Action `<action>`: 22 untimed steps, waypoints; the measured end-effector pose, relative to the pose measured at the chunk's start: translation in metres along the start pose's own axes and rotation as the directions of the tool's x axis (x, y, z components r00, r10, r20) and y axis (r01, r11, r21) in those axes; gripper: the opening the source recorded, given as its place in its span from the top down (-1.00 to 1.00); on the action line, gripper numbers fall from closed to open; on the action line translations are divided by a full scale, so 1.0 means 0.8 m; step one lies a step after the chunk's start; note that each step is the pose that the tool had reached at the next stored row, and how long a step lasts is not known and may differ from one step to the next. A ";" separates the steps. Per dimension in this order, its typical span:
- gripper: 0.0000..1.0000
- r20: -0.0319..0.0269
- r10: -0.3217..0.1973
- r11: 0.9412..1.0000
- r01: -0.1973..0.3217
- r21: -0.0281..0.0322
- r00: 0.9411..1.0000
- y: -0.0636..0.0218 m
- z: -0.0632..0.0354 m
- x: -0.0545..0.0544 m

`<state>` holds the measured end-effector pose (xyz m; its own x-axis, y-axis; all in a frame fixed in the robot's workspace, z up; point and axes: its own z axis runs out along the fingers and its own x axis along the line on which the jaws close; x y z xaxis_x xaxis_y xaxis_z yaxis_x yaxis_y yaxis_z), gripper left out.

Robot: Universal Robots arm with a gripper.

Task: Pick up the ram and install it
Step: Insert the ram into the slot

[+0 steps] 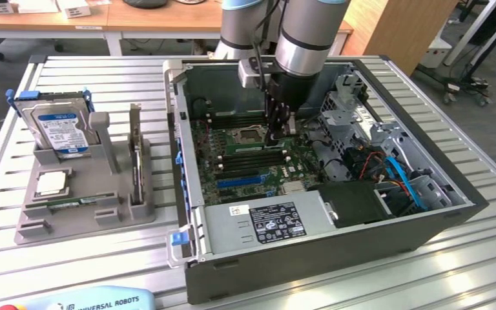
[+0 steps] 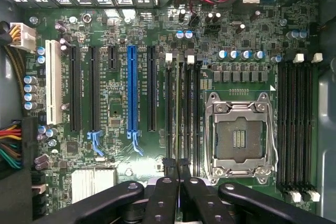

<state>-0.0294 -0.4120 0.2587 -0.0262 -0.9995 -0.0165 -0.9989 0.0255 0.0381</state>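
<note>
**Exterior view.** An open computer case (image 1: 317, 258) sits on a slatted metal table (image 1: 75, 271). The arm (image 1: 309, 39) reaches down into the case from above. The gripper (image 1: 274, 137) hangs just over the motherboard (image 1: 248, 177), beside the processor socket (image 1: 248, 135) and above a bank of memory slots (image 1: 239, 155). The jaws are drawn together.

A grey holder (image 1: 101, 223) stands on the table, outside the case on the exterior view's left. A hard drive (image 1: 59, 129) stands upright at the back of the holder. A square processor chip (image 1: 51, 183) lies in the middle of it. A narrow green stick lies flat in the front recess, just ahead of the chip. The ram is another such stick, held between the gripper's fingertips.

**Wrist view.** The camera looks straight down on the motherboard (image 2: 115, 129). The two black fingers (image 2: 161, 198) run side by side, with a thin gap between them. At the gripper (image 2: 176, 165) the tips meet directly over the memory slots (image 2: 191, 108), next to the empty processor socket (image 2: 239, 137). A thin stick, seen edge-on, can be made out between the tips. A second bank of memory slots (image 2: 296, 124) lies on the far side of the socket. A long blue slot (image 2: 131, 87) and a white slot (image 2: 51, 80) run parallel to the memory slots further across the board.
</note>
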 end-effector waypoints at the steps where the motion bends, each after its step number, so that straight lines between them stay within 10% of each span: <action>1: 0.77 0.000 0.000 1.000 0.000 0.000 1.000 0.000 0.000 0.000; 22: 0.77 0.000 -0.007 1.000 0.007 0.000 1.000 0.000 0.008 0.000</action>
<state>-0.0294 -0.4119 0.2520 -0.0195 -0.9997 -0.0170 -0.9991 0.0189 0.0379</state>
